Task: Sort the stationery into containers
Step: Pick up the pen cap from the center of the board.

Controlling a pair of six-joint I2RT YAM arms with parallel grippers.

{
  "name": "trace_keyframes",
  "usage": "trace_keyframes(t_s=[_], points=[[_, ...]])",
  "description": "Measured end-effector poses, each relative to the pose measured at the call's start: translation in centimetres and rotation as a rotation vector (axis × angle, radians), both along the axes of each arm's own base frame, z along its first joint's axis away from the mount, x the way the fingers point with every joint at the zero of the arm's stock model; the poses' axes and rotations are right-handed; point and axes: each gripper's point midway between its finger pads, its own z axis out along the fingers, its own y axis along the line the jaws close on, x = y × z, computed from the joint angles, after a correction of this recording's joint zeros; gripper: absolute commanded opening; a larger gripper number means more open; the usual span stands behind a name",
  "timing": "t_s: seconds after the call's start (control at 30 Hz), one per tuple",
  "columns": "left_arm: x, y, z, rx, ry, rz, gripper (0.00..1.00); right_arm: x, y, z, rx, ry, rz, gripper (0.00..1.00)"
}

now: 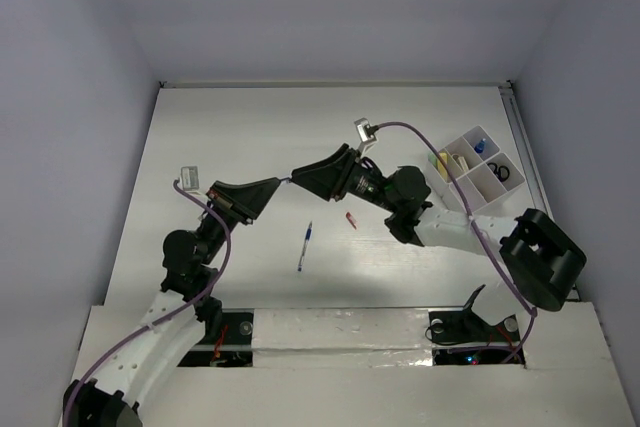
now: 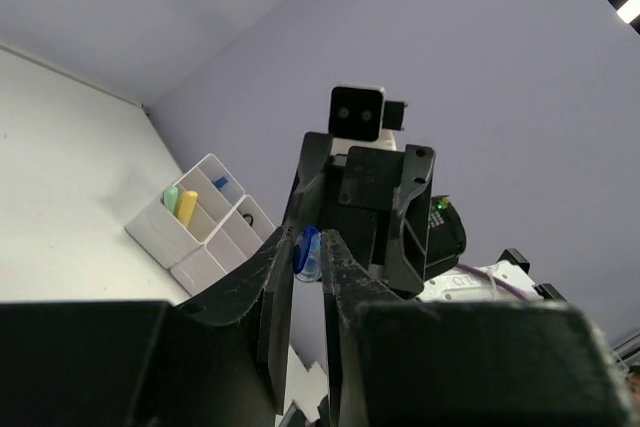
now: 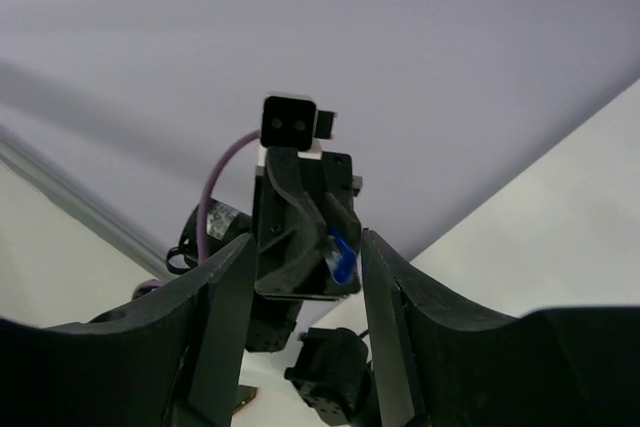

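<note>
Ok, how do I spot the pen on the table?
Start at the white table, centre of its near half. The blue-white pen lies there, a thin stick; its only close neighbour, a tiny red bit on its right, is far shorter.

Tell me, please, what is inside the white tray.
The white tray holds a yellow marker, a mint eraser, a small blue item and black scissors. The right arm covers part of the nearer compartments.

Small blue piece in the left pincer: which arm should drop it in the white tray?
Right. The white divided plastic tray sits on its side, and the right pincer stands open facing the small blue piece that the left pincer pinches.
</note>
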Motion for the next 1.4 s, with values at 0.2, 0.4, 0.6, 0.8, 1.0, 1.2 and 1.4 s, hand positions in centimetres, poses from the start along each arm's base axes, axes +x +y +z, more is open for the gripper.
trace_keyframes(t_s=[0.2,0.4,0.6,0.8,1.0,1.2,1.4], points=[[0.0,-0.5,-0.4,-0.002,0.014,-0.015,0.00,-0.1,0.6,0.9,0.020,-0.008,0.019,0.48],[-0.3,-0.5,0.0,-0.010,-0.002,-0.011,0.00,-0.3,1.0,0.6,0.012,0.009,0.022,0.55],[-0.5,0.1,0.7,-0.012,-0.035,0.020,0.00,0.1,1.0,0.1,-0.003,0.036,0.005,0.49],[-0.2,0.0,0.3,-0.002,-0.025,0.027,0.00,-0.2,1.2,-0.1,-0.008,0.052,0.021,0.36],[-0.3,-0.1,0.1,-0.005,-0.026,0.024,0.00,-0.5,1.5,-0.4,-0.010,0.073,0.040,0.37],[-0.3,0.1,0.0,-0.006,-0.029,0.031,0.00,-1.0,1.9,-0.7,-0.013,0.086,0.056,0.34],[-0.5,0.1,0.4,-0.014,-0.046,0.028,0.00,-0.8,1.9,-0.7,-0.007,0.102,0.049,0.11]])
